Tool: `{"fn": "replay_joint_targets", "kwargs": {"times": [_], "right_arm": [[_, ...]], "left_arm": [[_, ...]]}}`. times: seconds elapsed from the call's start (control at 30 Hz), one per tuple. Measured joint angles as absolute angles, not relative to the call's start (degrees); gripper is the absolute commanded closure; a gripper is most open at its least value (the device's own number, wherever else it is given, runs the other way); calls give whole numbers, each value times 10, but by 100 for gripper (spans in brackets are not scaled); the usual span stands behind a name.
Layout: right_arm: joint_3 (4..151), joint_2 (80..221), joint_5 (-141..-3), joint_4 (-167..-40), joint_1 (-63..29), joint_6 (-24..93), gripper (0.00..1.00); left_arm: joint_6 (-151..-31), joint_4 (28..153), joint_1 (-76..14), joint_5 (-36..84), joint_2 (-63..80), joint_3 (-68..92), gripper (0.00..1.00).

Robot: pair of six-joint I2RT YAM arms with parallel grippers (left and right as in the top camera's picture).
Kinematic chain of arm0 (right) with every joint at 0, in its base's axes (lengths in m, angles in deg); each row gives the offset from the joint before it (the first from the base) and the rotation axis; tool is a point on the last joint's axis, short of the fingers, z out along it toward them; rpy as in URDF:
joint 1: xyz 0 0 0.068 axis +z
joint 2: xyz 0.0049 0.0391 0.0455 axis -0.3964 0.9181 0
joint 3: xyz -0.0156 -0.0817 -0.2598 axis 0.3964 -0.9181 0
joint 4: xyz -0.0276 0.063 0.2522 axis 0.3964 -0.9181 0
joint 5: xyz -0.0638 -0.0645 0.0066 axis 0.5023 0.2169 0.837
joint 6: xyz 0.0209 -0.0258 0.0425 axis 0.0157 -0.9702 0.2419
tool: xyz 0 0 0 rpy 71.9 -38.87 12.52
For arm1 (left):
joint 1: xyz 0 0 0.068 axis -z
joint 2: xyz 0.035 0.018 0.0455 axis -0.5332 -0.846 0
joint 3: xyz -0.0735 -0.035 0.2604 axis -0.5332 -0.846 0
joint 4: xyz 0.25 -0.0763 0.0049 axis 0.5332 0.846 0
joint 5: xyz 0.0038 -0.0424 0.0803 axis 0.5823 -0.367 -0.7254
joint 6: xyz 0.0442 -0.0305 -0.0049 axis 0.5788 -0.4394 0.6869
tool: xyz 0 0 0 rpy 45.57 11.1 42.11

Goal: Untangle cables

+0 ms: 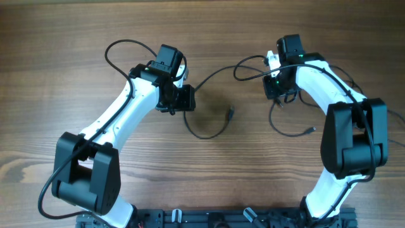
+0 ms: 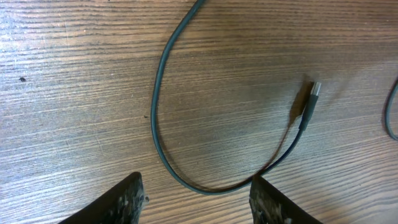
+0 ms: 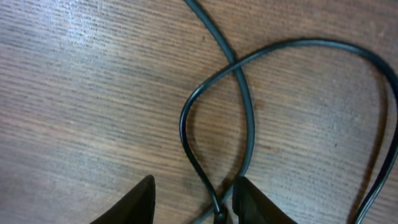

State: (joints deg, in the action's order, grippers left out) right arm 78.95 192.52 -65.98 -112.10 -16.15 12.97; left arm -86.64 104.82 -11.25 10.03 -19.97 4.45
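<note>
While both arms are bent inward over the surface (image 1: pixel 57 57), its brown wood grain is seen to fill every view to the edges, so nothing of the room beyond can be told. A black mounting rail (image 1: pixel 190 218) is seen along the near edge, where both arms are based.

The cables (image 1: pixel 215 75) are spread in loose loops across the middle and right of the surface. One cable is run from beside the right end effector (image 1: pixel 279 96) leftward to the left end effector (image 1: pixel 183 100), curved past it in a wide loop, and ended in a small plug (image 2: pixel 315 89) lying flat on the wood. In the left wrist view the bottom of that loop is seen between the two fingers (image 2: pixel 127 200), which are held well apart with nothing clamped.

Another cable is looped around the right end effector, its own plug end (image 1: pixel 310 130) laid near the right arm. In the right wrist view two strands are crossed on the wood, and one is passed between the parted fingers (image 3: pixel 134 200), just beside the right-hand one. Nothing is seen to be gripped.
</note>
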Motion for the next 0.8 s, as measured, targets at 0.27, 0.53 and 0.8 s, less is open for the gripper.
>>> {"fn": "replay_joint_targets", "kwargs": {"times": [0.27, 0.53, 0.8], "right_arm": [[789, 1941, -663, -1120, -161, 126, 69], [789, 1944, -667, -1135, -161, 141, 74], [789, 1944, -667, -1135, -161, 166, 75]], "left_arm": [[-866, 1048, -113, 100, -200, 45, 43], [-866, 1051, -113, 100, -200, 45, 43], [-866, 1052, -113, 100, -200, 45, 43]]}}
